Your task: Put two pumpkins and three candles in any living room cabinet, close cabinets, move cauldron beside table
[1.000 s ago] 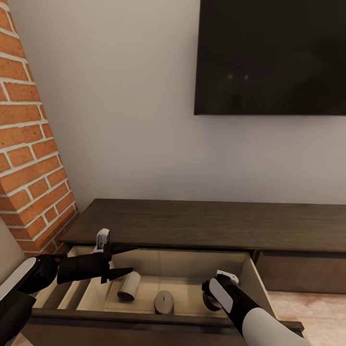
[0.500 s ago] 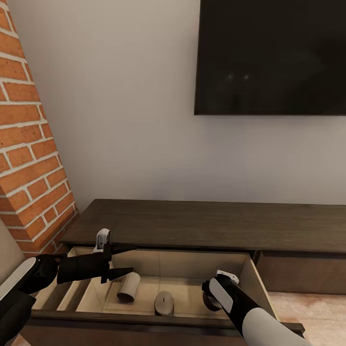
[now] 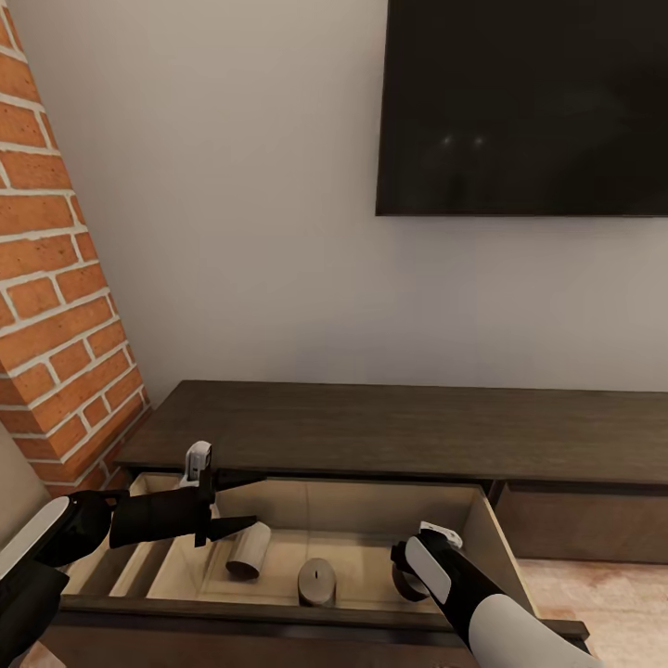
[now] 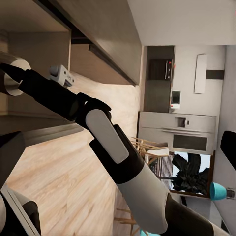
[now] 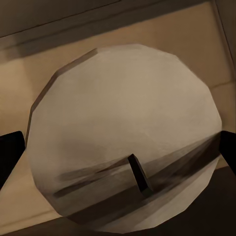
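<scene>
The long dark-brown cabinet (image 3: 390,431) stands against the wall with its left drawer (image 3: 484,533) pulled out. A pale candle (image 3: 249,554) lies on its side in the drawer. Another candle (image 3: 316,582) stands beside it, wick up. My left gripper (image 3: 243,504) hovers open over the drawer's left part, above the lying candle. My right gripper (image 5: 118,152) reaches down into the drawer's right part, open, with a candle (image 5: 123,113) between its fingertips, which sit at the candle's two sides. In the head view my right wrist (image 3: 422,561) covers that candle. The pumpkins and the cauldron are out of view.
A black TV (image 3: 524,107) hangs on the wall above the cabinet. A brick wall (image 3: 56,306) closes the left side. Wooden floor (image 3: 603,594) lies to the right of the drawer. The left wrist view shows my right arm (image 4: 113,147) and a far-off kitchen with a fridge (image 4: 179,135).
The head camera has tilted very slightly, so the whole picture shifts a little. Neither arm nor any candle has visibly moved.
</scene>
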{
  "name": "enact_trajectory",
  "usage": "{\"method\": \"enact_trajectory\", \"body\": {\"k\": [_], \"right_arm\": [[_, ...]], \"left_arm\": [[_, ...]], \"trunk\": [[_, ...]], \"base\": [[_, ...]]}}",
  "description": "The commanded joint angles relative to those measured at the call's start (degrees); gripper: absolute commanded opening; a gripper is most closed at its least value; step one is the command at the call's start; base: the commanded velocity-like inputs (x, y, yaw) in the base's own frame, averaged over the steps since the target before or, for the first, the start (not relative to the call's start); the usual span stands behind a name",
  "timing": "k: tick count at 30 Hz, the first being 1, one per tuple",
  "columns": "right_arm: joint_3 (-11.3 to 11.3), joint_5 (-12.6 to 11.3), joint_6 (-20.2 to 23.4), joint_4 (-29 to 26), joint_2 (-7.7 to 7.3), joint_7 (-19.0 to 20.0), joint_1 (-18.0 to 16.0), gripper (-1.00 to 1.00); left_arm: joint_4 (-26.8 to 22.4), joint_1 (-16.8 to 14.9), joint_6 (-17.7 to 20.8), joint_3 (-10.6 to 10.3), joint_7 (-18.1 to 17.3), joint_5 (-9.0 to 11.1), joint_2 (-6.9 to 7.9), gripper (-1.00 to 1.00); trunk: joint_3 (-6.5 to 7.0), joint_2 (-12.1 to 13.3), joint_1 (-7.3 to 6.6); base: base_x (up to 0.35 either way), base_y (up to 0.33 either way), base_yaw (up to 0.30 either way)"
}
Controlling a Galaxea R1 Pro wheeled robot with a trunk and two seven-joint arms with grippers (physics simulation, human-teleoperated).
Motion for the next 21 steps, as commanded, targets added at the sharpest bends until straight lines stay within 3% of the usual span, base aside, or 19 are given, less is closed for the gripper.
{"method": "enact_trajectory", "body": {"k": [1,10,11,21], "right_arm": [[0.4,-0.4,0.2,-0.1,-0.05,-0.4,0.0,-1.00],[0.4,-0.4,0.2,-0.1,-0.04,-0.4,0.0,-1.00],[0.4,-0.4,0.2,-0.1,-0.03,-0.4,0.0,1.00],[0.4,-0.6,0.2,-0.1,-0.08,-0.4,0.0,1.00]], "left_arm": [[0.0,-0.1,0.0,0.0,0.5,0.6,0.03,1.00],[0.0,0.0,0.0,-0.1,0.5,0.6,0.03,1.00],[0.0,0.0,0.0,-0.1,0.5,0.6,0.03,1.00],[0.0,0.0,0.0,-0.1,0.6,0.6,-0.03,1.00]], "trunk": [[-0.06,0.0,-0.01],[-0.72,-0.1,0.06],[-0.72,-0.1,0.06],[-0.72,-0.1,0.06]], "base": [[0.000,0.000,0.000],[0.000,0.000,0.000],[0.000,0.000,0.000],[0.000,0.000,0.000]]}}
